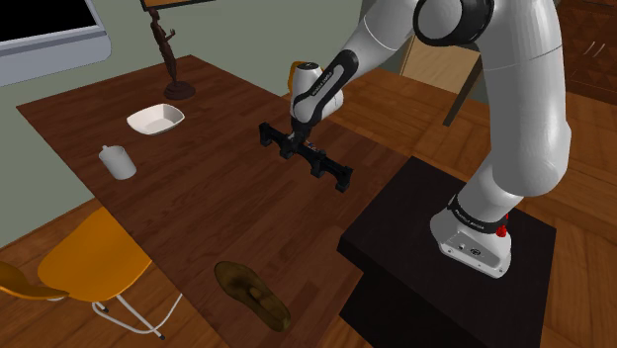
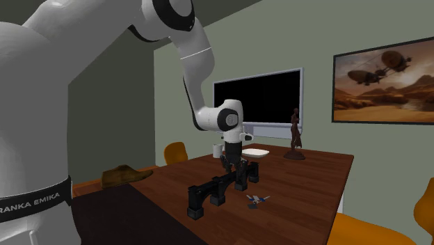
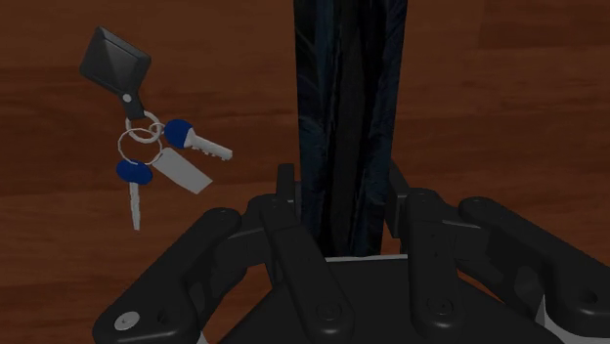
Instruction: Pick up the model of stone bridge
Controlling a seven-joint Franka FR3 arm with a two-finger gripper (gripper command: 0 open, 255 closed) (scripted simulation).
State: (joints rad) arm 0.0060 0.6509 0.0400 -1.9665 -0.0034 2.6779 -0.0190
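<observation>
Wrist view: a bunch of keys (image 3: 156, 156) lay beside the dark bridge model (image 3: 347, 98), which stood on the wooden table (image 3: 508, 117). The gripper (image 3: 340, 184) clasped its deck narrowly towards one end. Held off-centre, the long span could tilt or slip on lifting.

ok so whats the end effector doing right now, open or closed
end effector: closed on the dark bridge model, clasping it on both sides.

black bridge model (image 1: 331, 170), blue-headed keys (image 3: 181, 168), white bowl (image 1: 155, 120), orange chair (image 1: 94, 262)
</observation>
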